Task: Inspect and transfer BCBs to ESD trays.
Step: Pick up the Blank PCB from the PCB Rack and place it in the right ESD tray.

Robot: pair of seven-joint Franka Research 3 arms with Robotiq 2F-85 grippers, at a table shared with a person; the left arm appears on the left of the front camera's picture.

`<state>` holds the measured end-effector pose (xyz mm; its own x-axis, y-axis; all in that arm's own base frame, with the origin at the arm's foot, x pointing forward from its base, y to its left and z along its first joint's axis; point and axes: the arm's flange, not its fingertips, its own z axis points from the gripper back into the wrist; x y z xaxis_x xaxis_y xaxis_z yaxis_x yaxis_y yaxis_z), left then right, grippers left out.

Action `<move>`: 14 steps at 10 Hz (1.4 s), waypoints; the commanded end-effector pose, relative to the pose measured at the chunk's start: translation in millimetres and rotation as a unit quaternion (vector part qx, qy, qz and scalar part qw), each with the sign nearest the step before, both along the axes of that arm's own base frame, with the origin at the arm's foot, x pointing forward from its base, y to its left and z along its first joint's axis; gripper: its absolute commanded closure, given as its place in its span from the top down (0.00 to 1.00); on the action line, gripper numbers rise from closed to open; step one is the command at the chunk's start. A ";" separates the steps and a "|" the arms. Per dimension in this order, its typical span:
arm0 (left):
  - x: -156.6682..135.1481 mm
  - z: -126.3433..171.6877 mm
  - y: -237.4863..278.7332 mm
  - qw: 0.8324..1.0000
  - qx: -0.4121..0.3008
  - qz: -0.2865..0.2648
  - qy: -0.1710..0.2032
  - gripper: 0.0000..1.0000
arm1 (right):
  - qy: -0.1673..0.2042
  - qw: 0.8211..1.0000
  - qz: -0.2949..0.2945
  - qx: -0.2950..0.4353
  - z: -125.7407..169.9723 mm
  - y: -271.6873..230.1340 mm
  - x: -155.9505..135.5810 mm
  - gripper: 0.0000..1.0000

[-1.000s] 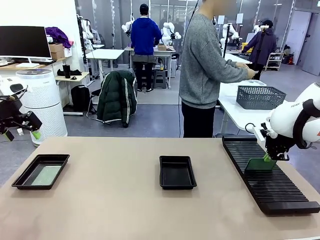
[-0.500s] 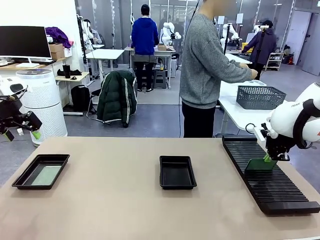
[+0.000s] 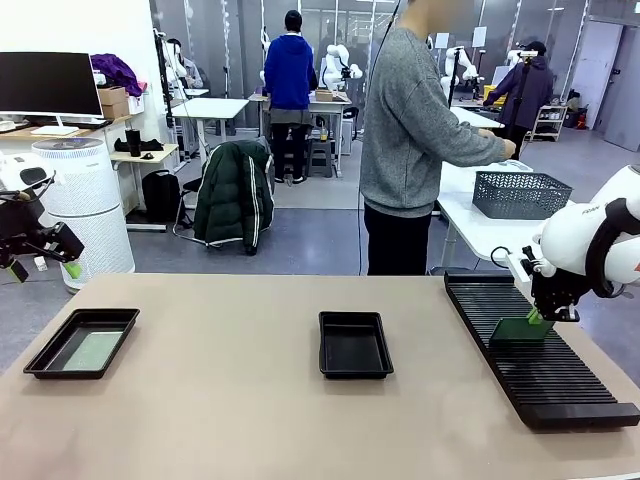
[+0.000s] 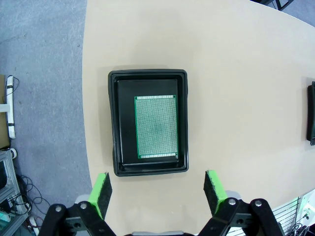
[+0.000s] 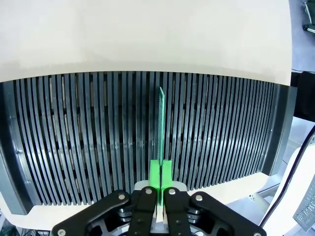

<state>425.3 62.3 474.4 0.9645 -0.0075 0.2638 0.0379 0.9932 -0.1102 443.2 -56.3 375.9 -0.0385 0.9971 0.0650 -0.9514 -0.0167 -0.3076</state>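
Front view: a broad tan table (image 3: 230,410) spans an open workroom. A person in a grey sweater (image 3: 415,130) stands just past its far edge, reaching toward a side table that holds a grey basket (image 3: 520,193). Two ESD trays lie well apart on the table. The left tray (image 3: 40,362) sits near the left edge with a BCB (image 3: 92,350) flat on its floor, and the middle tray (image 3: 355,372) sits at the centre. A long black slotted rack (image 3: 560,385) runs down the right end, close to the near edge. The right gripper (image 3: 538,318) has its fingers pressed together on a second BCB (image 3: 520,328), which stands upright in a rack slot (edge-on in the right wrist view). The left gripper (image 3: 45,270), fingers spread wide, hangs high off the table's left side. Open tabletop lies between the trays and between the middle tray and the rack.
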 end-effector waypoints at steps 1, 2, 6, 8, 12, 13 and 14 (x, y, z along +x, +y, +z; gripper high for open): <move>0.3 -1.9 1.5 1.000 0.004 0.001 -0.002 1.00 | -0.006 1.000 0.004 -0.003 16.7 1.8 -9.4 0.01; 0.3 -1.9 1.5 1.000 0.004 0.001 -0.002 1.00 | -0.006 1.000 -0.002 -0.011 27.4 2.7 -13.7 0.01; 0.3 -1.9 1.5 1.000 0.004 0.001 -0.002 1.00 | -0.010 1.000 -0.007 -0.024 88.5 -5.3 -35.1 0.01; 0.3 -1.9 1.5 1.000 0.004 0.001 -0.002 1.00 | 0.000 1.000 -0.009 -0.028 134.9 -5.2 -47.2 0.01; 0.3 -1.9 1.5 1.000 0.004 0.001 -0.002 1.00 | 0.064 0.998 -0.009 0.006 222.7 -11.2 -64.3 0.01; 0.3 -1.9 1.5 1.000 0.004 0.001 -0.002 1.00 | 0.084 0.996 -0.012 0.011 237.8 -11.1 -62.9 0.01; 0.3 -1.9 1.5 1.000 0.004 0.001 -0.002 1.00 | 0.088 0.996 -0.007 0.021 251.6 -12.2 -63.4 0.01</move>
